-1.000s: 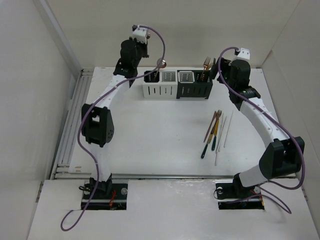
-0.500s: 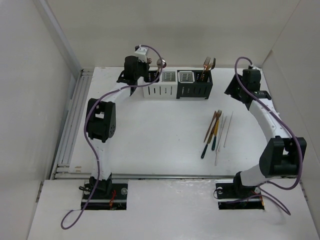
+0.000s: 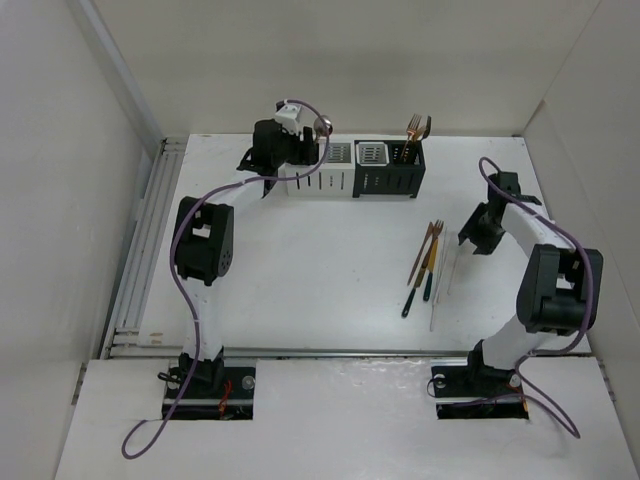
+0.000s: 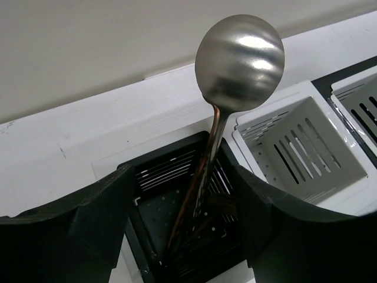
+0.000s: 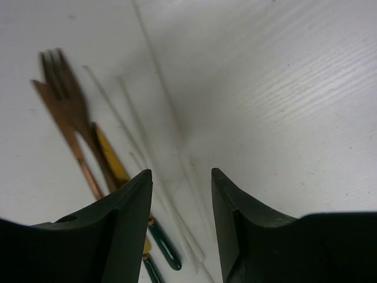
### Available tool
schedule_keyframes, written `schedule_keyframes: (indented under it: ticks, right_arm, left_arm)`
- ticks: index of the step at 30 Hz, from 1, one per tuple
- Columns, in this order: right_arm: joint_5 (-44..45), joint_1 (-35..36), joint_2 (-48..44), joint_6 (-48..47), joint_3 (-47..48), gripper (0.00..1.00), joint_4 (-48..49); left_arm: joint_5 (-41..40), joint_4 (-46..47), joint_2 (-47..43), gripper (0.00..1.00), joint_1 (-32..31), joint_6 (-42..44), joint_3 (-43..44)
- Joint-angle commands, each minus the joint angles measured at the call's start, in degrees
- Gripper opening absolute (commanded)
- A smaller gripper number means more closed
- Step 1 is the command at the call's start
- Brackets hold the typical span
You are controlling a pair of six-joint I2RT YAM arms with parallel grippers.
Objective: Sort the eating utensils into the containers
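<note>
Landmark: row of containers (image 3: 335, 182) at the far side of the table (image 3: 300, 280); four square holders joined side by side; slotted walls

Left end of the row: black compartment (image 4: 159, 206); its neighbour is a white compartment (image 4: 306, 147), nothing visible inside it

Spoon (image 4: 240, 62): silver bowl, copper handle; stands in the black compartment at the row's left end; bowl up, well above the rim, leaning toward the white compartment

Left gripper (image 4: 179, 194): over the row's left end; fingers (image 4: 94, 224) stand wide, one on each side of the spoon handle; a gap shows on both sides, so they grip nothing

Right end of the row: a copper fork stands tines up in the last black holder; beside it a darker utensil with a solid head

Loose utensils (image 3: 428, 262): a tight cluster flat on the table, on the near side of the row's right end and well apart from it

Cluster, piece by piece: copper fork (image 5: 62, 100); gold-bladed piece (image 5: 112, 156) touching it; green handles (image 5: 165, 242) at the end farthest from the row; white chopsticks (image 3: 450, 280) on the side away from the row's middle

Right gripper (image 5: 179, 194): nearer than the row and beyond its right end, low over the table just beside the cluster, at the chopsticks; fingers (image 5: 123, 224) stand apart at a middling gap; only table and faint chopstick lines show between them; nothing held
</note>
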Motion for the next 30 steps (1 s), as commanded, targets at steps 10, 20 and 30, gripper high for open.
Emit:
schedule_keyframes:
  ticks: [10, 20, 30]
  right_arm:
    - [1.54, -1.08, 14.17, -7.45, 3.00, 0.47, 0.53]
    - [3.04, -1.08, 16.65, -10.19, 5.38, 0.00, -1.75]
    - [28.07, 6.53, -4.43, -13.95, 18.86, 0.00, 2.17]
  left_arm:
    - [-10.78, -18.85, -11.99, 0.67, 1.09, 1.63, 8.94]
    - [-13.08, -20.63, -19.38, 0.67, 1.09, 2.78, 0.07]
    - [-12.55, -21.77, -23.34, 0.67, 2.85, 4.36, -4.07]
